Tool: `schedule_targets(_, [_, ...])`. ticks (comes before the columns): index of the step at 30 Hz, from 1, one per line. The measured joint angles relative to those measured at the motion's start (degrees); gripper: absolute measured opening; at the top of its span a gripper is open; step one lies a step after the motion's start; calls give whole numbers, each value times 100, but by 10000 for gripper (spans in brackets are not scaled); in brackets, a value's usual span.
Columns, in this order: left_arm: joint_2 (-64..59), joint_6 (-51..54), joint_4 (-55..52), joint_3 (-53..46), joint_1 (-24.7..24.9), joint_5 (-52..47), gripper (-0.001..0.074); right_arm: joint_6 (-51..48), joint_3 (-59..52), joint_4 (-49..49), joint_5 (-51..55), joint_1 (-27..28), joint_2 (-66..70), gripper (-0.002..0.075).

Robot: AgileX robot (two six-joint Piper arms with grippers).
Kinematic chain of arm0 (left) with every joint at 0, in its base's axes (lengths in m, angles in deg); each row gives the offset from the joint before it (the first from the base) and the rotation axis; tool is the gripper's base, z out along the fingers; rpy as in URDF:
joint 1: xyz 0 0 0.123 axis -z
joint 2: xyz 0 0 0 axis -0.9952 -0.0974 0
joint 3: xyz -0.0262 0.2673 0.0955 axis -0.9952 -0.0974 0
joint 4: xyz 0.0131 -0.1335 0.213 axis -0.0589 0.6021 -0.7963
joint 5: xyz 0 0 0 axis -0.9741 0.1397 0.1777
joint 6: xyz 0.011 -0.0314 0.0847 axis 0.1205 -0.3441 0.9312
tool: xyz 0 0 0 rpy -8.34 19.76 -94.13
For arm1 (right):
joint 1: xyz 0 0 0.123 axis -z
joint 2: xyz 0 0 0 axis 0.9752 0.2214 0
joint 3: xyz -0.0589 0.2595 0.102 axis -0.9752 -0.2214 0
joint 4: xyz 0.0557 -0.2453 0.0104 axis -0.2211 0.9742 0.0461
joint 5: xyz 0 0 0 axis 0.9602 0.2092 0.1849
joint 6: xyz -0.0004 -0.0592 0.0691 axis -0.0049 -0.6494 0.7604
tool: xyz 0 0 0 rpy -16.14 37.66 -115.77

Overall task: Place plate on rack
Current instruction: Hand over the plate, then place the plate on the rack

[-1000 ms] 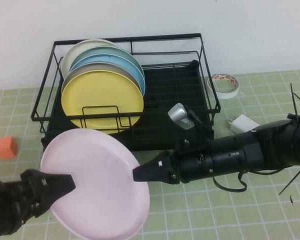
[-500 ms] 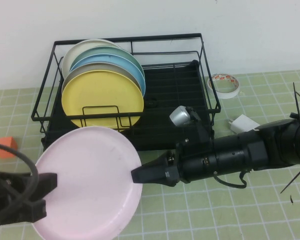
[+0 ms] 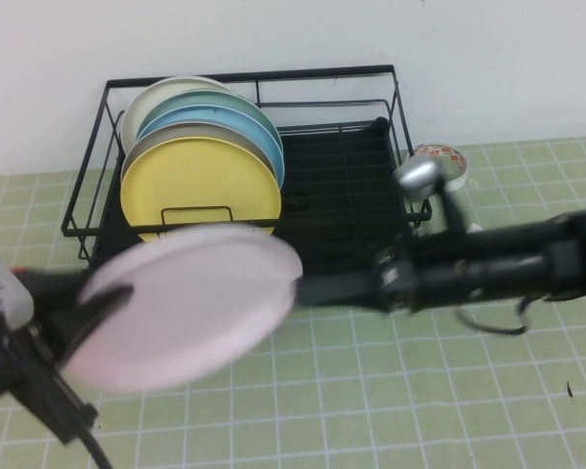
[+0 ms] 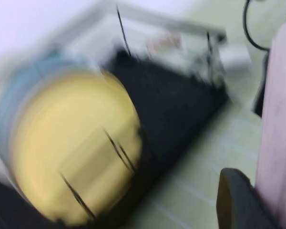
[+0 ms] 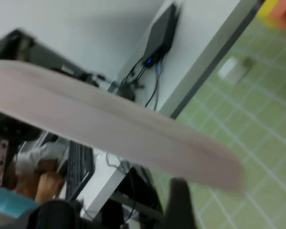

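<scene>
Left gripper [image 3: 103, 298]: arm raised from the near left, fingers clamped on the left edge of the plate [image 3: 190, 298]. Right gripper [image 3: 308, 290]: arm stretched level from the right, fingers open beside the plate's right edge.

Plate [image 3: 190, 298] matte pale pink; rack [image 3: 342, 186] black wire metal; yellow plate [image 3: 200, 186] smooth.

Five plates [image 3: 200, 186] are standing in one rack [image 3: 342, 186]; one pink plate [image 3: 186, 303], one tape roll [image 3: 447, 161].
</scene>
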Motion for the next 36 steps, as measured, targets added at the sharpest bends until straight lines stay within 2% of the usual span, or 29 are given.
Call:
schedule_targets(1, [0,545,362,0,0,34,94,127,0,82,30,150,-57,519])
schedule_targets(3, [0,2048,1134,0,0,78,94,552,0,485,40,514,-187,446])
schedule_targets(6, [-88,3879,1512,97,10,165,94,917,0,1434,40,926,-320,243])
schedule_targets(8, [-252,4523,1598,260,10,290,94,1019,0,2045,40,996,-395,115])
schedule_targets(11, [-709,5034,1654,609,10,471,94,1069,0,2671,70,995,-486,38])
schedule_targets(15, [-1429,5566,1690,1232,10,532,94,998,-106,2795,83,933,-619,11])
schedule_targets(22, [-2593,5851,1737,2085,10,542,94,912,-230,2932,91,910,-711,6])
schedule_targets(36, [-3717,6712,1751,2230,10,378,93,898,-240,3098,91,910,-711,6])
